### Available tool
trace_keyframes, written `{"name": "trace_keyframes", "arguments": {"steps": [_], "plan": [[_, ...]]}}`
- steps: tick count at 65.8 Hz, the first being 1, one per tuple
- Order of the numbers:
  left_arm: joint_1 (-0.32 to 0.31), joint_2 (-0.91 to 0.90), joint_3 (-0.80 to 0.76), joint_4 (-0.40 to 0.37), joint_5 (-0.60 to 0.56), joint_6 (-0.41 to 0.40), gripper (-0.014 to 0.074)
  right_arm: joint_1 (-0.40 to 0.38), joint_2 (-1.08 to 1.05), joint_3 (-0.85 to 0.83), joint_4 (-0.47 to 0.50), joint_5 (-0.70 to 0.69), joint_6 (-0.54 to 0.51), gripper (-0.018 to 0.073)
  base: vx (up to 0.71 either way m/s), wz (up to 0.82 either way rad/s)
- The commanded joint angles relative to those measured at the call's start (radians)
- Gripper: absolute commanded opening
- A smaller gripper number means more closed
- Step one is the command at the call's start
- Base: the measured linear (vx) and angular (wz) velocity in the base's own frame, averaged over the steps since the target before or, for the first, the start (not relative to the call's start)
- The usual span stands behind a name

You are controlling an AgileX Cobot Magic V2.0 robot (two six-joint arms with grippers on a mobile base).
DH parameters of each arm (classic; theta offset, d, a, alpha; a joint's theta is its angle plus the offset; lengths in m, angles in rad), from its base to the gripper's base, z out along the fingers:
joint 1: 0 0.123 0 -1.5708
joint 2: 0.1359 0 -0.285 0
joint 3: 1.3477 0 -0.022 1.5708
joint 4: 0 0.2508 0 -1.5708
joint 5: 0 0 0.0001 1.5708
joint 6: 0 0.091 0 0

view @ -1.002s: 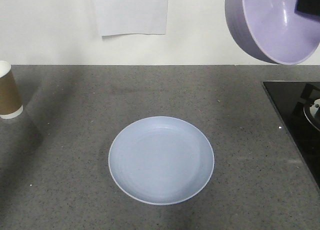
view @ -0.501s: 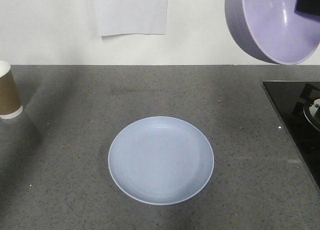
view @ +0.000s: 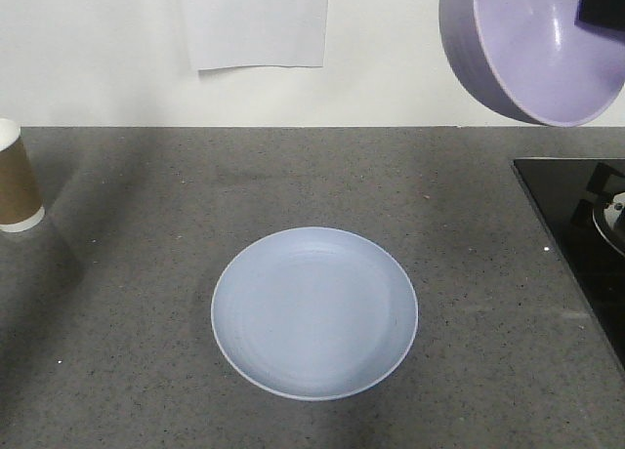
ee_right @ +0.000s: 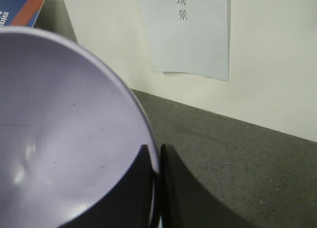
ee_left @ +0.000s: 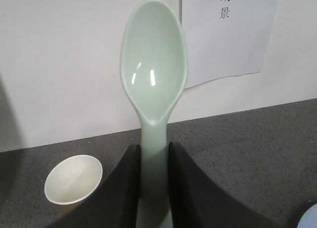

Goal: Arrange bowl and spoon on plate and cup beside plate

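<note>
The pale blue plate (view: 314, 312) lies bare in the middle of the dark counter. High at the top right hangs the lavender bowl (view: 532, 49), tilted; my right gripper (ee_right: 155, 158) is shut on its rim (ee_right: 148, 134), one finger inside and one outside. A dark piece of that gripper (view: 601, 5) shows inside the bowl in the front view. My left gripper (ee_left: 154, 156) is shut on the handle of the mint-green spoon (ee_left: 154, 74), whose scoop points up. The brown paper cup (view: 17, 181) stands at the far left edge; its white inside (ee_left: 73, 179) shows below the left gripper.
A black glass hob (view: 586, 234) with a round burner part takes up the counter's right side. A white sheet of paper (view: 256, 24) hangs on the wall behind. A blue and orange object (ee_right: 20, 7) shows at the top left of the right wrist view.
</note>
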Motion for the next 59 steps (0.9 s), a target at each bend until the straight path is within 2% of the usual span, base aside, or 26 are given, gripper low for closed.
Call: {"name": "trace_keyframes", "arguments": {"steps": [1, 24, 33, 41, 46, 50, 59], "plan": [[-0.004, -0.013, -0.027, -0.004, -0.077, -0.001, -0.0006, -0.002, -0.02, -0.028, 0.066, -0.04, -0.006, -0.0006, 0.0, 0.0], [-0.004, -0.013, -0.027, -0.004, -0.077, -0.001, -0.0006, -0.002, -0.02, -0.028, 0.093, -0.057, -0.006, -0.0006, 0.0, 0.0], [-0.004, -0.013, -0.027, -0.004, -0.077, -0.001, -0.0006, -0.001, 0.005, -0.028, 0.194, -0.063, -0.019, -0.0006, 0.0, 0.0], [-0.004, -0.013, -0.027, -0.004, -0.078, -0.001, -0.0006, 0.01, 0.066, -0.028, 0.288, 0.003, -0.093, -0.0006, 0.0, 0.0], [-0.004, -0.013, -0.027, -0.004, -0.078, -0.001, -0.0006, 0.064, 0.116, -0.028, 0.306, 0.035, -0.137, -0.0006, 0.0, 0.0], [-0.004, -0.013, -0.027, -0.004, -0.078, -0.001, -0.0006, 0.139, 0.166, -0.03, 0.294, 0.04, -0.159, -0.0006, 0.0, 0.0], [-0.004, -0.013, -0.027, -0.004, -0.078, -0.001, -0.0006, 0.306, 0.272, -0.03, 0.224, -0.023, -0.188, -0.0006, 0.0, 0.0]]}}
